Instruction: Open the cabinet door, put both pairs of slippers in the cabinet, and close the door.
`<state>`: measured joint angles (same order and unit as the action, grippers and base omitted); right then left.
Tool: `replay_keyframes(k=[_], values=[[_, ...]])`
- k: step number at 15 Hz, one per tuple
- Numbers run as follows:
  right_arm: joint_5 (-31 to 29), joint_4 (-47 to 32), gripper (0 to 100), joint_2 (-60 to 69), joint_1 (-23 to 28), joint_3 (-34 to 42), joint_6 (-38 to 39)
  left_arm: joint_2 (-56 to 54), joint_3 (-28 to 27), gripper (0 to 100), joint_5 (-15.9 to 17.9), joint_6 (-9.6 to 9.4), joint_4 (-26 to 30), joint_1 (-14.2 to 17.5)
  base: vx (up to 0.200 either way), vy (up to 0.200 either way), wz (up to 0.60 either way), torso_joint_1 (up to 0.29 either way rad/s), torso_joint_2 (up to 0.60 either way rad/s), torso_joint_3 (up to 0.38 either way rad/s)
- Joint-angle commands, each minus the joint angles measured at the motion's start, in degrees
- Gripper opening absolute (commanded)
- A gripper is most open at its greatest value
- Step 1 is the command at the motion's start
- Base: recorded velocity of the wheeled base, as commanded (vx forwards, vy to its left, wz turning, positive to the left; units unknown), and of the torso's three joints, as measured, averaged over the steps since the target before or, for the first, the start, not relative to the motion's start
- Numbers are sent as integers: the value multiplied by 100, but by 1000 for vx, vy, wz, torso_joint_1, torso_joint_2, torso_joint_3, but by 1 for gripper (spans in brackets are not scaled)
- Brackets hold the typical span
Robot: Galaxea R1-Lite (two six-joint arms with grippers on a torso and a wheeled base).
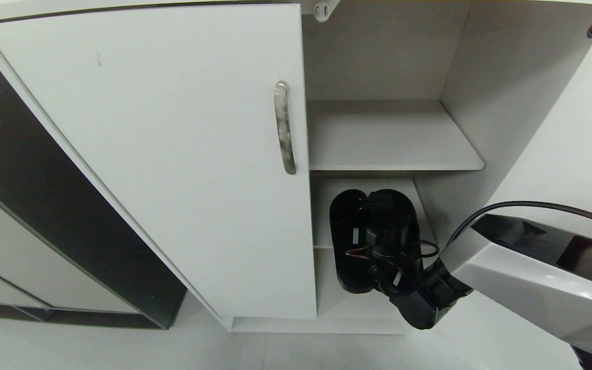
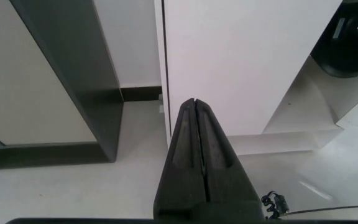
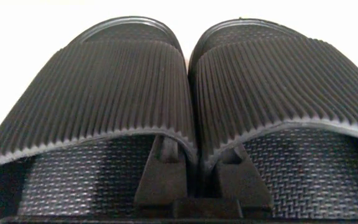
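1. Right gripper [image 3: 199, 158]: clamped on the pair of black slippers [image 3: 123, 93]. One of its fingers [image 3: 163, 177] runs under each strap, and between them they pinch the two inner side walls together.
2. Location: you have the slippers [image 1: 346, 231] inside the open right-hand compartment of the cabinet [image 1: 506, 77], low down, across the front edge of a lower shelf [image 1: 321, 216]. Whether the soles rest on a shelf or hang above it cannot be told.
3. Left gripper [image 2: 194, 112]: fingers pressed together, holding nothing. It sits low, facing the foot of the closed door [image 1: 172, 154] and the floor.
4. Handling, as a judgement: the slippers look like light, soft moulded rubber with ribbed straps [image 3: 278, 81] and textured footbeds. Expect them to flex and sag away from the pinch, not to slip.
5. Hold: the present grip on the adjoining walls keeps both slippers together. If you have to regrip, take them there again, or across both straps.
6. Risk: the heels may catch the shelf edge, so set the pair down flat before you let go.
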<state>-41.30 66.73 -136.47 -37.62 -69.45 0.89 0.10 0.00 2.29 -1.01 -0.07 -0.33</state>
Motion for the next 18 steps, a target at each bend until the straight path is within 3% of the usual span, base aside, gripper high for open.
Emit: replay_keyframes(k=[1,5,10,18], values=[[122,-415,0,-116,132,-561,69,8,0,0,-1,5,-1,-2,0,0,0,0,0,0],[228,-1101,0,-283,369,-1343,78,8,0,0,-1,5,-1,-2,0,0,0,0,0,0],[228,-1373,0,-521,422,-1985,78,8,0,0,-1,13,-1,-2,0,0,0,0,0,0],[228,-1444,0,-644,475,-2143,87,8,0,0,-9,31,-1,7,0,0,0,0,0,0]])
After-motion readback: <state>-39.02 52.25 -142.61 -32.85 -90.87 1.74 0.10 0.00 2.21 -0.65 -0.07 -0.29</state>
